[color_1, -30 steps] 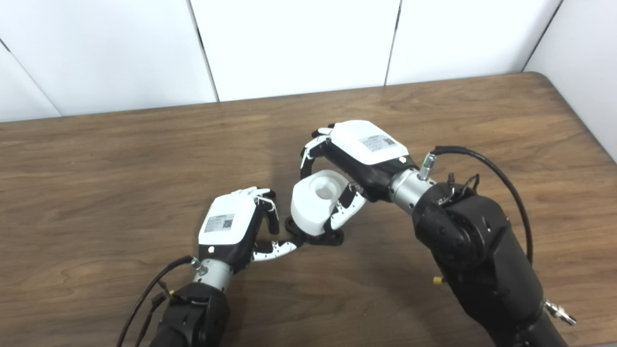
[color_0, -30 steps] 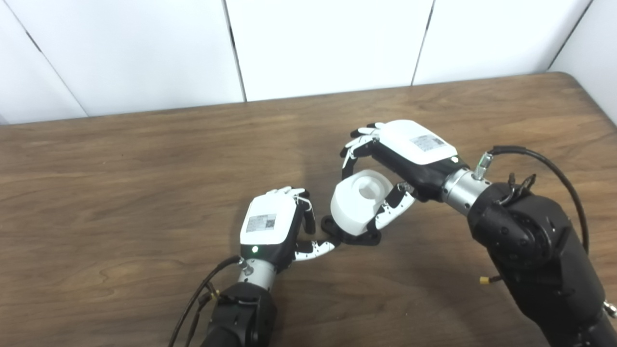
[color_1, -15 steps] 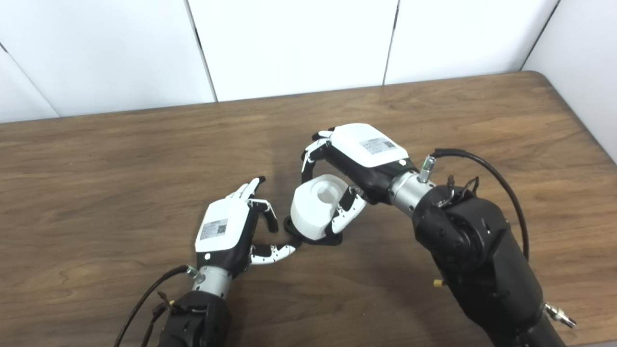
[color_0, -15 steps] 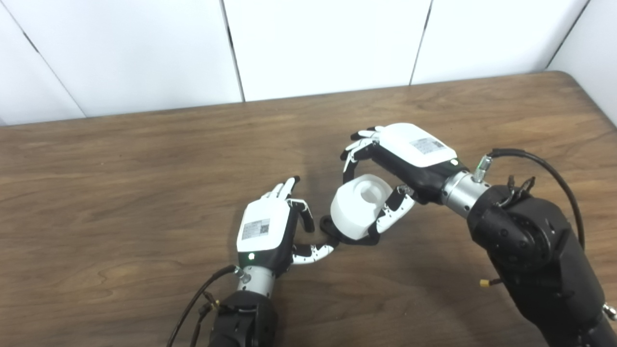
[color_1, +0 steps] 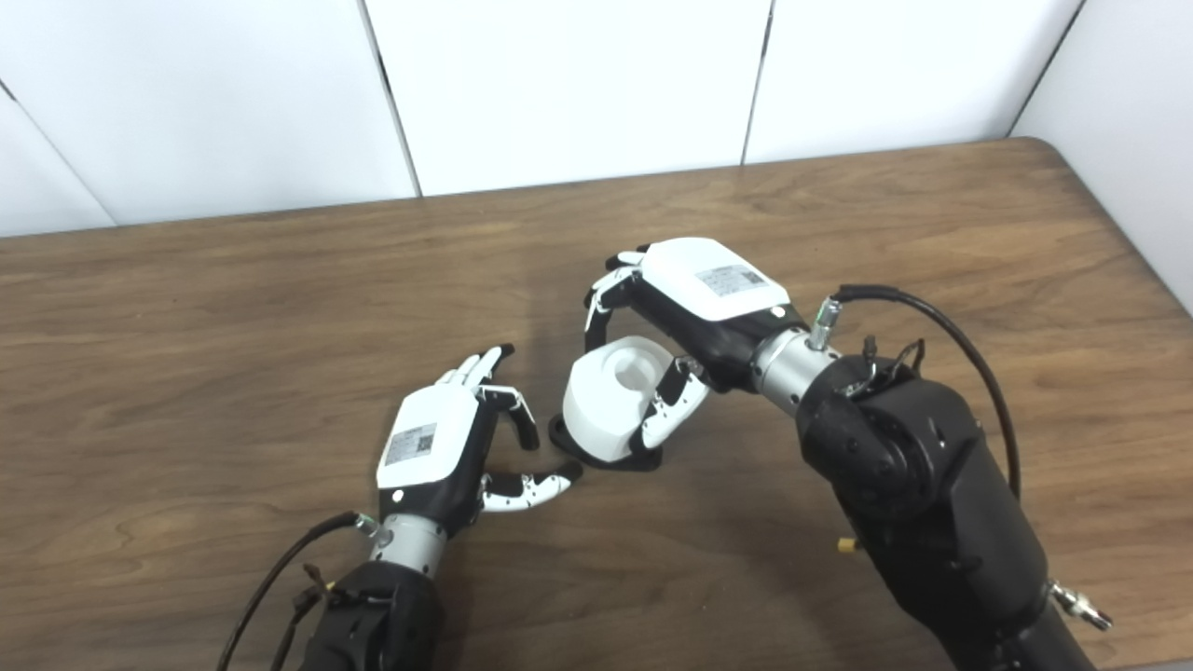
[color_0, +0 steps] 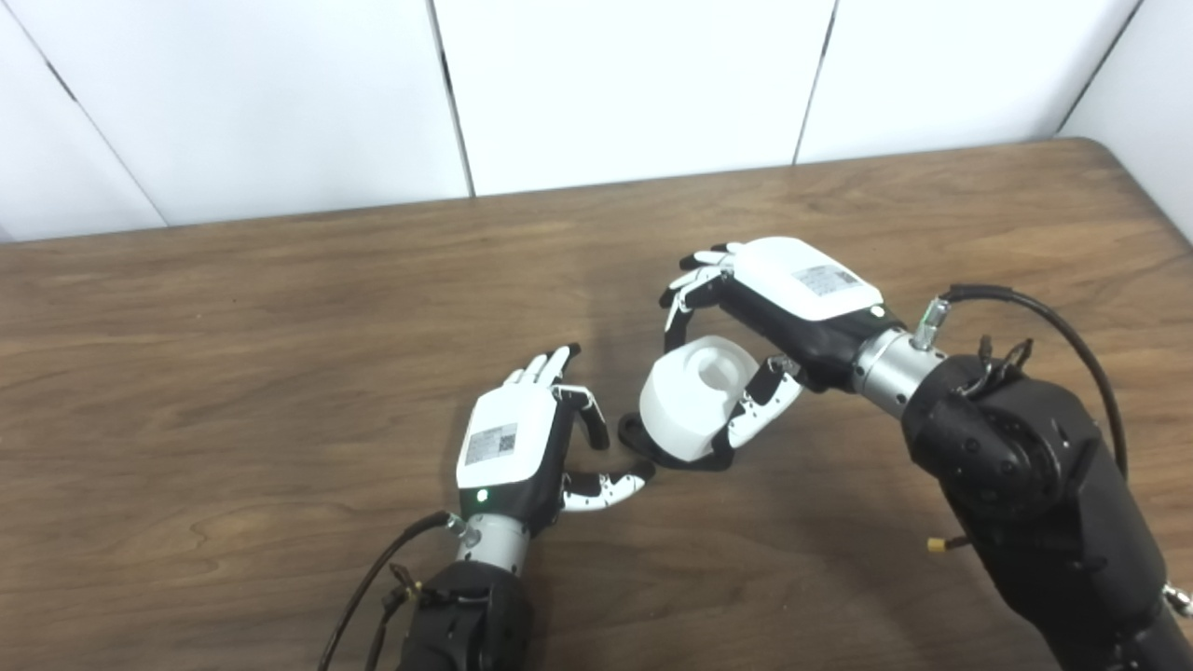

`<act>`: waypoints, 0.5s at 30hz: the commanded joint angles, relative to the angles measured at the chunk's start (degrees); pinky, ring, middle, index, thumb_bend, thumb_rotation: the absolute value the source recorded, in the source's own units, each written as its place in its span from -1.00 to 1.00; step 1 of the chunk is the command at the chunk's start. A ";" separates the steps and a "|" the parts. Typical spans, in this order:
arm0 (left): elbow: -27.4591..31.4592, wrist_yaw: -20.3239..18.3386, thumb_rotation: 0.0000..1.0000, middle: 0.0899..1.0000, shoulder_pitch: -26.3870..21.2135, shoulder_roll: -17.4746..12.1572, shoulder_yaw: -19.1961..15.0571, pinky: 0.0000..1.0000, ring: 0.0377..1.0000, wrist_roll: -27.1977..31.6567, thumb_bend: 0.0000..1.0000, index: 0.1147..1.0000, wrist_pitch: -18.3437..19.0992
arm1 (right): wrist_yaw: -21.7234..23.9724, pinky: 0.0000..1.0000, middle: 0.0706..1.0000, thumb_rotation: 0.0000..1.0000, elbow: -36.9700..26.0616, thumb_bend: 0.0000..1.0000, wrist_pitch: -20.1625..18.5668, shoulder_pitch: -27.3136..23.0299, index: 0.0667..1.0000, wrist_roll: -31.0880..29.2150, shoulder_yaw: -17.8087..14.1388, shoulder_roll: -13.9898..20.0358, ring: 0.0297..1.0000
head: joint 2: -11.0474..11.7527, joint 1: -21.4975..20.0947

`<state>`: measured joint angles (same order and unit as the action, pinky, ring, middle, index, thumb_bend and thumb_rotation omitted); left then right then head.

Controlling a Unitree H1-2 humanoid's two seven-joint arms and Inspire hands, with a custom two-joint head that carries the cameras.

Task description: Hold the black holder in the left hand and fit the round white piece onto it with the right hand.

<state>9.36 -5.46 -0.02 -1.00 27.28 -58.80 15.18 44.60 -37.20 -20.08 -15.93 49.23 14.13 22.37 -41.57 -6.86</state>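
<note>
The round white piece [color_0: 692, 396] sits on the black holder [color_0: 637, 434], which lies flat on the brown table [color_0: 280, 326]; only the holder's edge shows beneath the piece. My right hand [color_0: 764, 321] is shut on the white piece, fingers over its far side and thumb on its near right side. My left hand [color_0: 527, 438] is open just left of the holder, fingers spread, thumb tip pointing at the holder's near edge without gripping it. The same scene shows in the right eye view, with the white piece [color_1: 615, 399] and left hand [color_1: 447, 443].
White wall panels [color_0: 634, 84] stand behind the table's far edge. The table's right corner [color_0: 1100, 154] is rounded. A black cable [color_0: 1044, 312] loops off my right forearm.
My left hand has let go of the black holder, opened its fingers and drawn slightly back to the left. My right hand keeps its hold on the white piece in place.
</note>
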 commanded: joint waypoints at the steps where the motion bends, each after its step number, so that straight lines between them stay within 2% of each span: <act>1: -1.15 -6.49 -0.53 0.89 1.69 -0.93 -0.30 0.87 0.91 4.71 1.00 0.69 1.84 | -0.63 0.92 0.55 -0.73 -0.25 0.05 1.09 -2.11 -0.11 0.65 -0.65 0.46 0.83 | -0.03 0.05; 8: 4.57 -11.36 -0.55 0.83 1.14 -2.12 -0.77 0.82 0.88 5.75 1.00 0.62 4.39 | -0.64 0.92 0.55 -0.73 -0.06 0.05 0.98 -2.38 -0.11 1.58 -0.42 0.03 0.83 | -0.13 0.27; 15: 8.48 -14.59 -0.60 0.80 0.60 -2.78 -1.36 0.77 0.86 5.11 1.00 0.58 6.54 | -1.16 0.93 0.55 -0.73 0.17 0.05 1.16 -1.84 -0.11 1.34 -0.60 -0.09 0.83 | -0.18 0.10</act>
<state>17.84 -16.67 -0.63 -3.18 25.89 -54.15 19.34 44.60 -36.78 -20.07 -16.43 50.24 14.15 22.25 -41.75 -6.68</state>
